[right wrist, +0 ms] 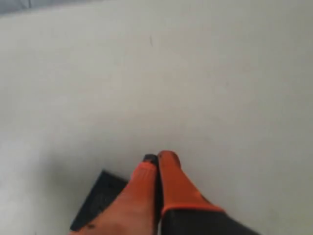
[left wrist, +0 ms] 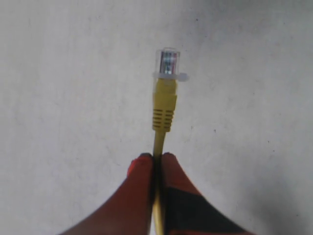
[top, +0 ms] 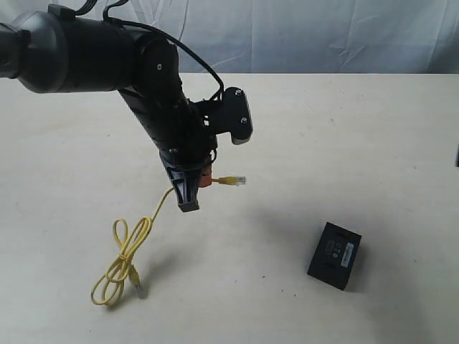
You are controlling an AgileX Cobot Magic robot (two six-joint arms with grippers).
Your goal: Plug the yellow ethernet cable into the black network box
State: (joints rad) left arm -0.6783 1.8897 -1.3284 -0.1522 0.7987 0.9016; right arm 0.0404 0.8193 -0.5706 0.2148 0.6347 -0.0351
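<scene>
My left gripper (top: 204, 179) hangs above the table, shut on the yellow ethernet cable (top: 133, 244) just behind one plug. That clear plug (top: 239, 179) with its yellow boot sticks out sideways towards the right. In the left wrist view the same plug (left wrist: 167, 61) points away from the red fingertips (left wrist: 144, 164), which pinch the cord. The rest of the cable droops to a loop on the table, its other plug (top: 140, 289) lying there. The black network box (top: 335, 255) lies at the lower right, apart from the cable. My right gripper (right wrist: 157, 159) is shut and empty, with the black box (right wrist: 100, 198) below it.
The pale table (top: 344, 143) stretches around everything, with a white cloth backdrop (top: 323, 32) behind its far edge. The left arm's bulky black links (top: 93, 54) reach in from the upper left. The right arm is out of the exterior view.
</scene>
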